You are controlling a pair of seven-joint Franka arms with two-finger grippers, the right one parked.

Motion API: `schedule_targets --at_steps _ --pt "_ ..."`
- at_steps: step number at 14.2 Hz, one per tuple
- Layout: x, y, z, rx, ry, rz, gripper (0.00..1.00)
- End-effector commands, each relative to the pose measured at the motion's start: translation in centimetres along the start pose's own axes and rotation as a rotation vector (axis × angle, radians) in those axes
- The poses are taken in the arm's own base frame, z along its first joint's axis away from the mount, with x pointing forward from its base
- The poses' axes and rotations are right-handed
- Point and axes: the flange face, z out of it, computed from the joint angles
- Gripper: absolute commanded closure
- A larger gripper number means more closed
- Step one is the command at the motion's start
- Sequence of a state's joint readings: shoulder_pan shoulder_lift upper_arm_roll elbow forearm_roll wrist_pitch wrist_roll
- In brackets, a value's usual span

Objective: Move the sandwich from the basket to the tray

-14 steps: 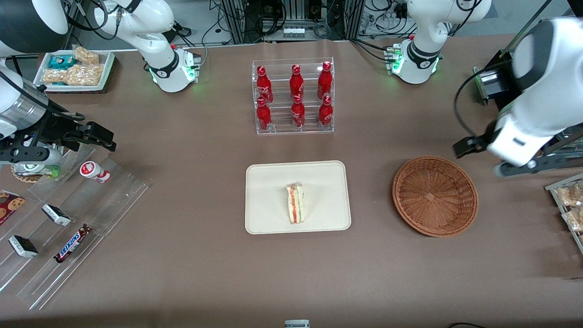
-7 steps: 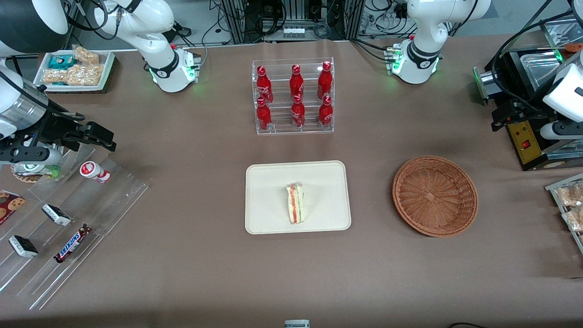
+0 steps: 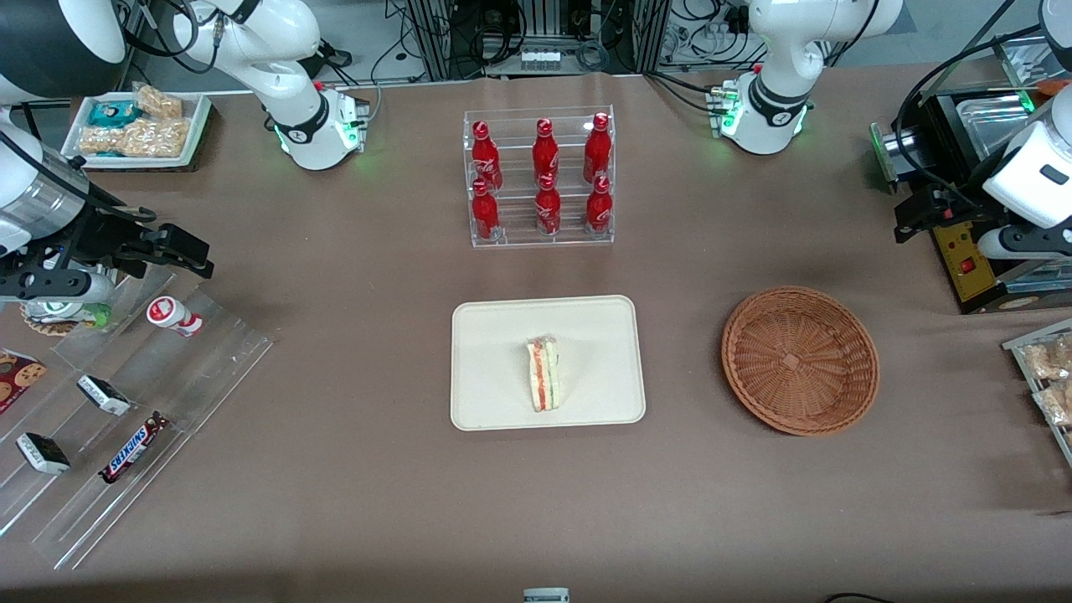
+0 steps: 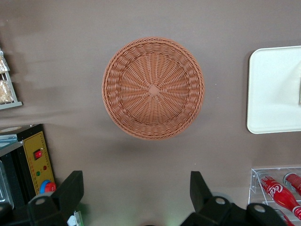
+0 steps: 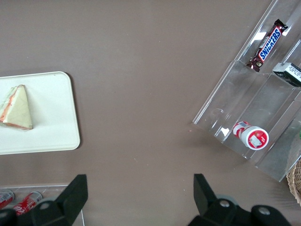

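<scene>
The sandwich (image 3: 544, 374), a pale wedge with orange-red layers, lies on the cream tray (image 3: 494, 352) in the middle of the table; the right wrist view shows the sandwich (image 5: 16, 108) on the tray (image 5: 51, 117) too. The round wicker basket (image 3: 800, 360) sits empty beside the tray, toward the working arm's end. My gripper (image 3: 976, 224) hangs high above the table, farther from the front camera than the basket and toward the working arm's end. In the left wrist view my gripper (image 4: 135, 180) is open with nothing between its fingers, looking down on the basket (image 4: 153, 88) and a corner of the tray (image 4: 273, 89).
A clear rack of red bottles (image 3: 540, 176) stands farther from the front camera than the tray. A box with a yellow panel and red button (image 3: 963, 260) sits under my gripper. Snack packs (image 3: 1047, 377) lie at the working arm's end, tiered acrylic racks (image 3: 126, 402) at the parked arm's end.
My gripper has drawn away from the basket's edge, rising and moving farther from the front camera toward the working arm's end. Sandwich, tray and basket have not moved.
</scene>
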State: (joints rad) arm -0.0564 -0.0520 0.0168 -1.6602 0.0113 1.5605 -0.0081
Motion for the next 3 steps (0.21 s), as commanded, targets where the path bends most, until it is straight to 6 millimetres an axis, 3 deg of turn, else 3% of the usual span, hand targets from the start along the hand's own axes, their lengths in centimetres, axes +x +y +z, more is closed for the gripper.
schedule_targets --at_steps 1,3 --pt "0.1 0.1 0.2 -0.009 -0.004 0.018 0.00" --pt "0.2 1.8 0.5 -0.006 -0.010 0.047 0.00"
